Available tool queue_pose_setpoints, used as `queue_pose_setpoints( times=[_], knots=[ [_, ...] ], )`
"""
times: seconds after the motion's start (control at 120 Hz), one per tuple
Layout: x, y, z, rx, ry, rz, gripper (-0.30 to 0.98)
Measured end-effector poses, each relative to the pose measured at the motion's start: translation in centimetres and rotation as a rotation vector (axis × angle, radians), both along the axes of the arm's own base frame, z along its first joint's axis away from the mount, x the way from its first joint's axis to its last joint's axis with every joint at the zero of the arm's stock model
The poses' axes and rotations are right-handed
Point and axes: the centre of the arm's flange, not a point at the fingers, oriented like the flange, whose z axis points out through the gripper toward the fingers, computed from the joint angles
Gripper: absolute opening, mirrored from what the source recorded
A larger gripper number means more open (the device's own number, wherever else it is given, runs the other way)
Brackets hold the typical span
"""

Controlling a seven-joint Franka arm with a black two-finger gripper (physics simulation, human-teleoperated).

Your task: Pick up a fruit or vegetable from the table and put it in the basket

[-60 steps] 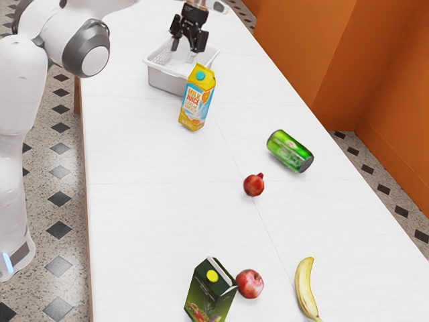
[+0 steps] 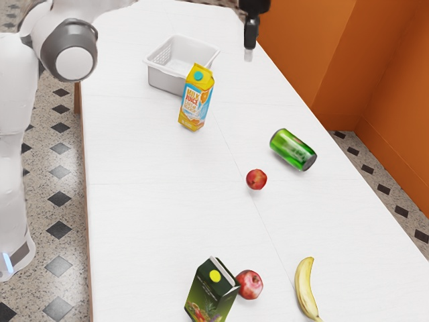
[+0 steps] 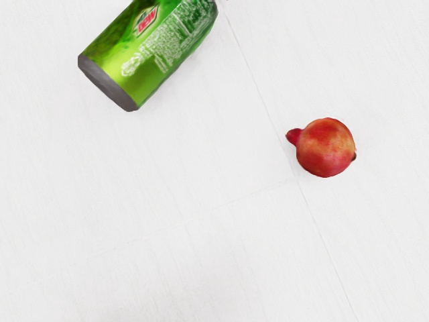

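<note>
Pomegranate [image 3: 327,151] lies sideways, crown [image 3: 293,136] toward can [image 3: 147,54].

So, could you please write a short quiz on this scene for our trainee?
1. True or false: the shiny green metal can lies on its side.
2. Which fruit lies nearest that can: (a) the curved yellow banana, (b) the round red pomegranate, (c) the mottled red apple?
3. What colour is the cap on the tall yellow carton beside the pale plastic basket?
Key: 1 true; 2 b; 3 blue.
</note>
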Motion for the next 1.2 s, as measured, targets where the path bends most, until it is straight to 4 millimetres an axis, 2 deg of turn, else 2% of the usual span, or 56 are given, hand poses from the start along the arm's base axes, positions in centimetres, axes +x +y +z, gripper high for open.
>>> queue_pose_setpoints(
  times=[0.025, 0.058, 0.142, 0.242, 0.35, 0.4, 0.508, 0.608, 0.675, 0.75, 0.808, 0.85, 1.017, 1.2],
  knots=[
    [1.4, -2.7, -2.2, 0.02, 0.023, -0.07, 0.68],
    [2.7, -5.3, -4.1, 0.041, 0.037, -0.147, 0.68],
    [3.8, -8.5, -5.7, 0.071, 0.029, -0.285, 0.68],
    [3.9, -10.4, -5.8, 0.084, 0.012, -0.415, 0.68],
    [3.6, -9.5, -6.2, 0.102, 0.055, -0.492, 0.68],
    [3.4, -10.3, -6.6, 0.109, 0.079, -0.543, 0.68],
    [3.1, -13.7, -8.0, 0.107, 0.119, -0.684, 0.68],
    [3.1, -18.3, -9.5, 0.06, 0.098, -0.818, 0.68],
    [4.0, -19.7, -11.8, 0.042, 0.108, -0.867, 0.68],
    [5.3, -20.4, -14.6, 0.031, 0.11, -0.903, 0.68],
    [6.0, -21.2, -16.0, 0.029, 0.096, -0.933, 0.68],
    [6.2, -22.2, -16.5, 0.029, 0.082, -0.959, 0.68],
    [5.1, -28.7, -16.8, 0.027, 0.016, -1.097, 0.68],
    [4.0, -34.1, -18.8, 0.003, -0.012, -1.209, 0.68]
  ],
)
